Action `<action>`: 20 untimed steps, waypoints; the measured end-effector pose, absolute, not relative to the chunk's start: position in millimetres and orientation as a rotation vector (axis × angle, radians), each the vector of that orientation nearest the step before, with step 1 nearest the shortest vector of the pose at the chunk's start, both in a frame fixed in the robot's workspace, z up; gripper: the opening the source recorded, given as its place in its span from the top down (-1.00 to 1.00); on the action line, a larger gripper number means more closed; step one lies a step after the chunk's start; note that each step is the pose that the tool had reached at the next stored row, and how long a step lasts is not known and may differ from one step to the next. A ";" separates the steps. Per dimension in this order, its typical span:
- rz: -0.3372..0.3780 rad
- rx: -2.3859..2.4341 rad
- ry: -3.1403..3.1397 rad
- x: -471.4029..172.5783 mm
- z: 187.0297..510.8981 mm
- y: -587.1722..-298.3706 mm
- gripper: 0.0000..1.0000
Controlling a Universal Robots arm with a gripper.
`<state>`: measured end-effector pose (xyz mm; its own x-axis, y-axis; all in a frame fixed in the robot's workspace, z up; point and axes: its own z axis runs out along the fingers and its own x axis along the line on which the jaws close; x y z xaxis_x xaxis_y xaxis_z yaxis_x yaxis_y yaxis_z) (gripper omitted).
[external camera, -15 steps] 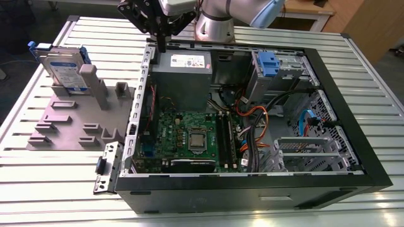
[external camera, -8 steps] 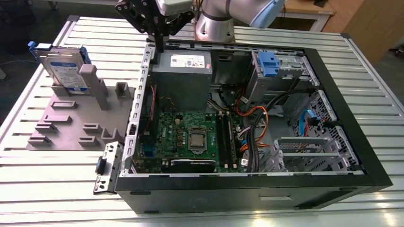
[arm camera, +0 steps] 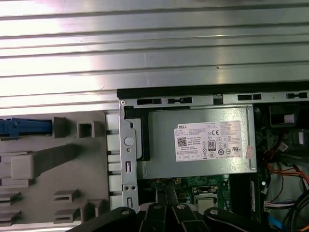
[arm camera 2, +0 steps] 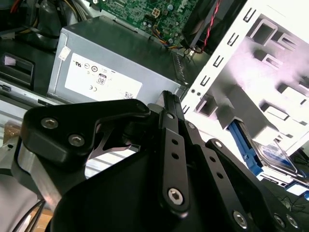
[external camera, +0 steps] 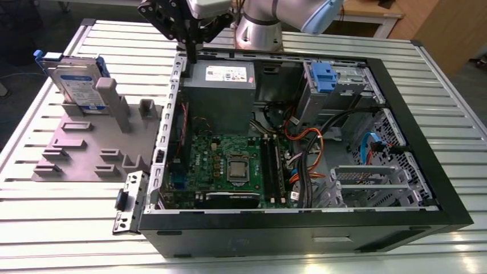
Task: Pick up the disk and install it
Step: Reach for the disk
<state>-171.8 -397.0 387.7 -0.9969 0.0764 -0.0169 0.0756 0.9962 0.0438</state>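
The disk (external camera: 76, 85) stands on edge in a slot of the grey fixture (external camera: 84, 151) at the exterior view's left, silver with a white-and-blue label and a blue carrier around it. My gripper (external camera: 191, 56) hangs over the far left wall of the open computer case (external camera: 426, 188), to the right of the disk and apart from it. Its fingers are shut with nothing between them. In the second wrist view the gripper (arm camera 2: 166, 96) points toward the case wall, and the disk (arm camera 2: 273, 153) lies beyond it. The carrier's blue edge (arm camera: 24, 126) shows in the first wrist view.
A grey power-supply box (external camera: 220, 85) with a white sticker sits just inside the case under my gripper. The motherboard (external camera: 228, 162), cables and a drive bay with a blue clip (external camera: 323, 77) are in the case. Ribbed metal table (external camera: 68, 217) all around.
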 end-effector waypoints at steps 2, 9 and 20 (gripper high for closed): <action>0.067 0.119 3.120 -174.0 387.6 -396.9 0.79; 0.067 0.119 3.120 -176.7 387.4 -396.9 0.79; 0.067 0.118 3.120 -179.9 387.2 -396.9 0.79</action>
<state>-179.9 -396.9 387.2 -0.9969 0.0762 -0.0169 0.0754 0.9962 0.0439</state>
